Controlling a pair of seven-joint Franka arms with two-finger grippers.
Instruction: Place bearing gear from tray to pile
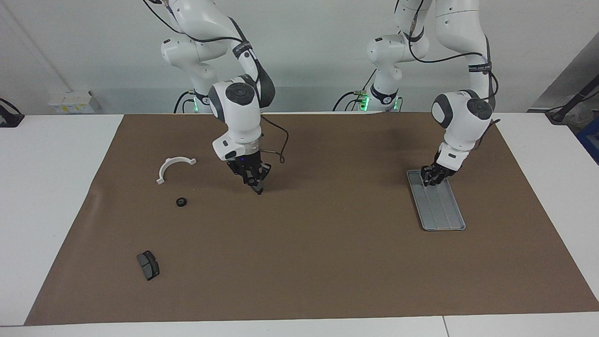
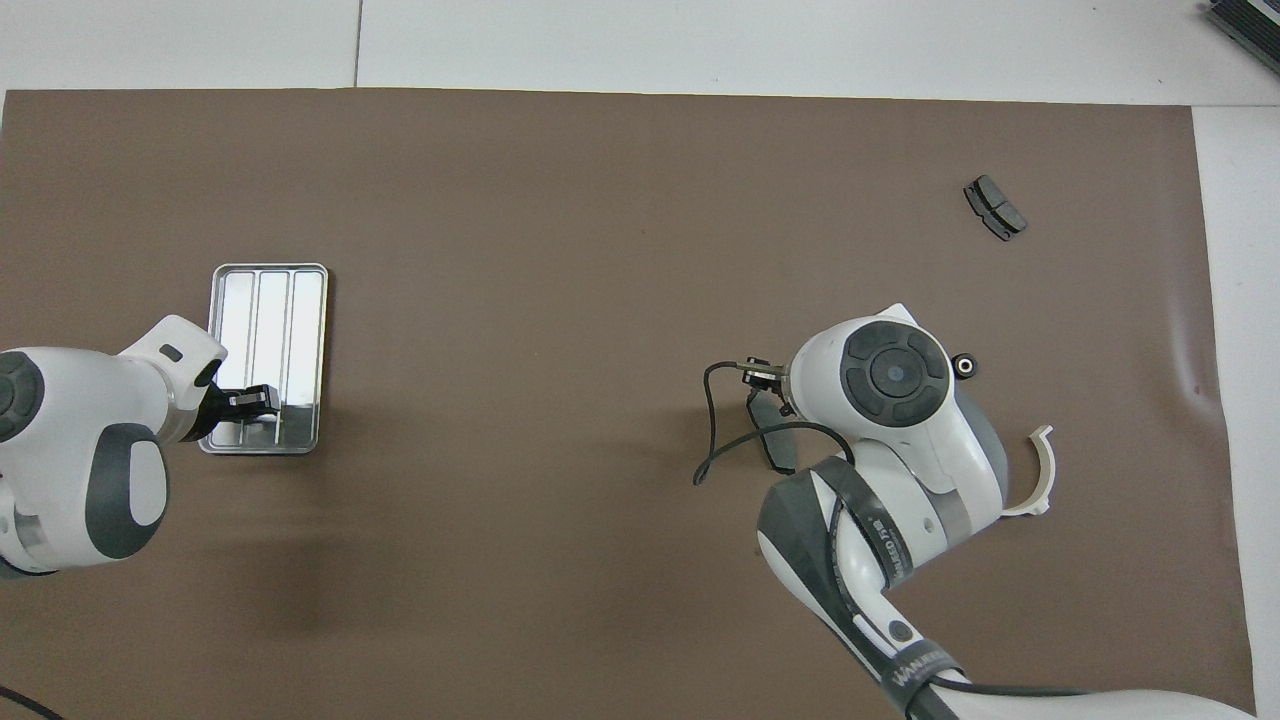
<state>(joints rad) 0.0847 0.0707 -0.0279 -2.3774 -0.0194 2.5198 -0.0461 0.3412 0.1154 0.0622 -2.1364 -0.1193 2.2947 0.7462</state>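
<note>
Two white robot arms work over a brown mat (image 1: 327, 257) on a counter. Clock directions follow the overhead view, with twelve o'clock farthest from the robots.

The silver tray (image 2: 270, 300) lies at nine o'clock. The left gripper (image 1: 429, 180) is down at the tray's six o'clock end, and whether it is apart or clamped on anything cannot be told. No bearing gear shows on the bare grooves.

Toward three o'clock lies the pile: a white bracket (image 1: 174, 166), a small black ring (image 1: 181, 201) and two dark brake pads, one (image 2: 775, 450) near the centre and one (image 1: 148, 265) at one o'clock. The right gripper (image 1: 257, 187) is over the central pad; it is partly open.

This looks like the pick-up step at the tray. The next move calls for a firm grip, a straight lift and a carry toward three o'clock.
</note>
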